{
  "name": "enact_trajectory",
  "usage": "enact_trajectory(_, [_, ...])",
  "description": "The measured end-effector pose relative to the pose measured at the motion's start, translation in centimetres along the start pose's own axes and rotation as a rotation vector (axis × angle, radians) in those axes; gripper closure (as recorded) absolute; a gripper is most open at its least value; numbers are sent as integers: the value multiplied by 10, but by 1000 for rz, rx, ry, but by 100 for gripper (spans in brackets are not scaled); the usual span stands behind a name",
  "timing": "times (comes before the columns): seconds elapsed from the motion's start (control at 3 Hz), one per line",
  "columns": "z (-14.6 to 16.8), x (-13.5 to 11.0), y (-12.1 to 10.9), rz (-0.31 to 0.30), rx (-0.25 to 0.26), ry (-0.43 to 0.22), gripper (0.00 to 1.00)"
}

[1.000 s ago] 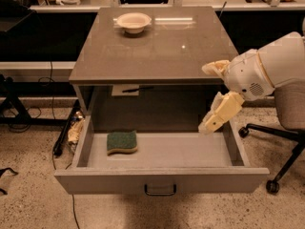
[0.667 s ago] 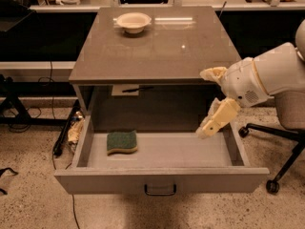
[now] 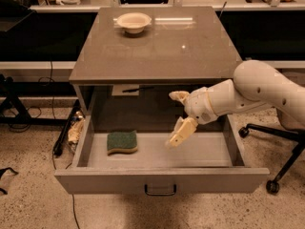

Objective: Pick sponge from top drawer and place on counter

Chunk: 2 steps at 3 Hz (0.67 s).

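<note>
The sponge (image 3: 122, 142), dark green on top with a yellow base, lies flat in the left part of the open top drawer (image 3: 162, 179). The drawer is pulled out, with a dark loop handle (image 3: 160, 190) at the centre of its front panel. My gripper (image 3: 177, 118) hangs over the middle of the drawer, to the right of the sponge and apart from it. Its two cream fingers (image 3: 181, 131) are spread wide and hold nothing. The counter (image 3: 171, 46) is the glossy grey-brown top above the drawer.
A cream bowl (image 3: 134, 22) stands at the back left of the counter. A white label (image 3: 125, 90) is stuck inside the cabinet above the drawer. An office chair base (image 3: 267, 142) stands on the floor to the right. Cables and a black stand (image 3: 19, 113) are on the left.
My gripper and arm have moved left, from over the drawer's right side to over its middle, closer to the sponge. The sponge has not moved.
</note>
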<state>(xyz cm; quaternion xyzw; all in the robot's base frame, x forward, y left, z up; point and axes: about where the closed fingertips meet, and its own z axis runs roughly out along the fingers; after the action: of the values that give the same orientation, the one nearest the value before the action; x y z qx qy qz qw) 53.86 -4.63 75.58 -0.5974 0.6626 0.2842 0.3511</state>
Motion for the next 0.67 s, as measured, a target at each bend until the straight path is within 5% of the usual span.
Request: enact_trajectory(0.67, [11,3,-1,-12,2,4,0])
